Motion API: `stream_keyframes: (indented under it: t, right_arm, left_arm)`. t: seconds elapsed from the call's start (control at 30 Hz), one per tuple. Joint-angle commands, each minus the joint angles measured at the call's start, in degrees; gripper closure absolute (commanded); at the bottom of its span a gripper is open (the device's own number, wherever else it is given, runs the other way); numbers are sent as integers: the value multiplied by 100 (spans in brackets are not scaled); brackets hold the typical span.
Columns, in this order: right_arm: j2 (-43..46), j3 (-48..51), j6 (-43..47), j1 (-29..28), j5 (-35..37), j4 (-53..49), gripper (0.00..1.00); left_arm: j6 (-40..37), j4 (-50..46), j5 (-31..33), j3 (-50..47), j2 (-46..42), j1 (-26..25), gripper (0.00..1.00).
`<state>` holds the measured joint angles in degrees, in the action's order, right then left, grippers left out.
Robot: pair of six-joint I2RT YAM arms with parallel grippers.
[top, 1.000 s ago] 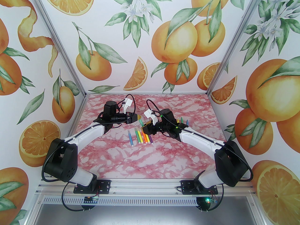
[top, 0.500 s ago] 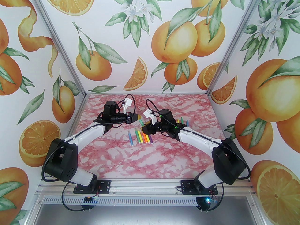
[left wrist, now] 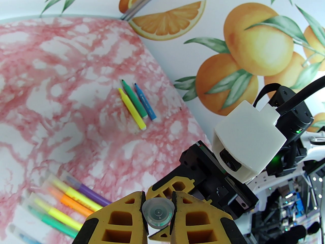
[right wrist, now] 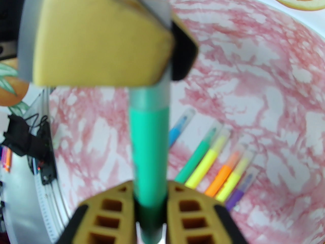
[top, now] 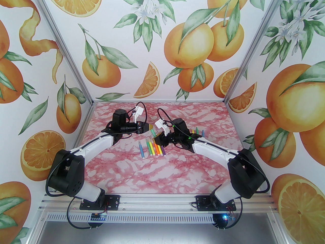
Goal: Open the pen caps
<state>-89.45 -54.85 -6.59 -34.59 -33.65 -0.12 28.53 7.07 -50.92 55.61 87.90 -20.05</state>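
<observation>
Uncapping the green pen (right wrist: 148, 136)
Bottom centre, the right gripper (right wrist: 151, 187) clamps its barrel, likely light, stiff, slick; the left gripper (left wrist: 158, 198) pinches the clear cap (left wrist: 158, 213) squarely.

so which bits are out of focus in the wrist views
Left wrist: the near row of pens is smeared soft, while the three far pens and the clear cap in the left gripper are sharp. Right wrist: the green pen in the right gripper is blurred up close.
</observation>
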Motion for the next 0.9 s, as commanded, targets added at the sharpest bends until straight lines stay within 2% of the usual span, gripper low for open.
stream_keyframes:
  t: [0.0,0.17,0.27,0.57,0.87]
  right_arm:
    - [-47,-66,61,-57,-150,17,87]
    - [-12,-9,112,-57,-168,-40,93]
    - [32,48,161,-56,-219,-79,100]
    - [180,196,368,-74,-313,-326,100]
    - [226,367,404,-101,-353,-392,100]
  left_arm:
    - [-66,49,139,193,9,18,100]
    - [132,230,290,117,15,182,100]
    - [254,259,325,121,43,300,100]
    - [504,251,147,291,289,580,100]
    - [978,542,521,166,187,833,100]
